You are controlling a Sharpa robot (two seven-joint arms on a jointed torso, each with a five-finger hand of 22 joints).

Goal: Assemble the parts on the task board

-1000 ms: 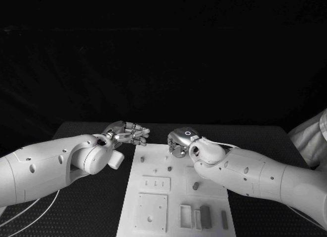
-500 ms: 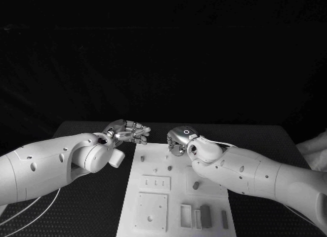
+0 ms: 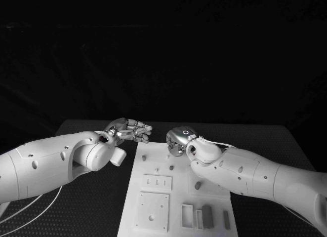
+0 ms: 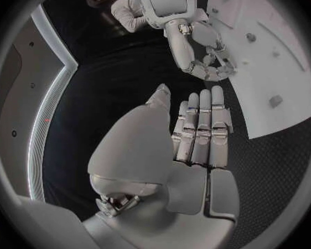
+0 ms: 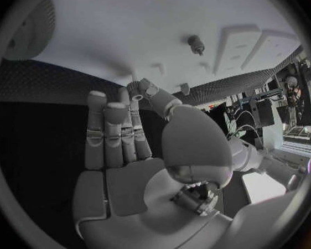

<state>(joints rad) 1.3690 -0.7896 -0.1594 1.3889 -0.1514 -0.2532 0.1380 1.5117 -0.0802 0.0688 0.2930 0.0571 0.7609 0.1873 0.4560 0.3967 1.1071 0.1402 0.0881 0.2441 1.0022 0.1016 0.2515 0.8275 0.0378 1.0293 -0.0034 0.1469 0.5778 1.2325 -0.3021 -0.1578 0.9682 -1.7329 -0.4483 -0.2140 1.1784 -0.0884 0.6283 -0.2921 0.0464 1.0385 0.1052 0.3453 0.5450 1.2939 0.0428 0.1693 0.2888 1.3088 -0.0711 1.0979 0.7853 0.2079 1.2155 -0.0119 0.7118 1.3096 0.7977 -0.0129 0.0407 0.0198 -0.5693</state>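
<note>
Nearest on the task board [image 3: 217, 197], a few slotted pockets and upright parts are seen at the right corner, with a dark block [image 3: 205, 216] standing among them, and a square raised plate [image 3: 152, 211] sits to the left of those. A bit further up, a small rectangular block with three holes [image 3: 156, 182] is found, and a short dark peg [image 3: 197, 185] is lying just to its right, close under the right arm. Beyond that, two smaller pegs [image 3: 171, 168] are standing near the middle of the board. At the far edge both hands are parked: the left hand [image 3: 129, 131] is held over the black table [image 3: 78, 129] just off the board's far left corner, fingers straight and side by side, nothing in them as far as the wrist view shows. The right hand [image 3: 179, 140] is hung over the board's far end with fingers loosely curled downward; a small part appears to be held, though the fingertips are partly hidden, so that's not 100% certain. Assembly looks barely started, probably. For the pick to go well, the loose peg should be approached from straight above, pinched across its narrow sides, and the neighbouring block shouldn't be bumped.
</note>
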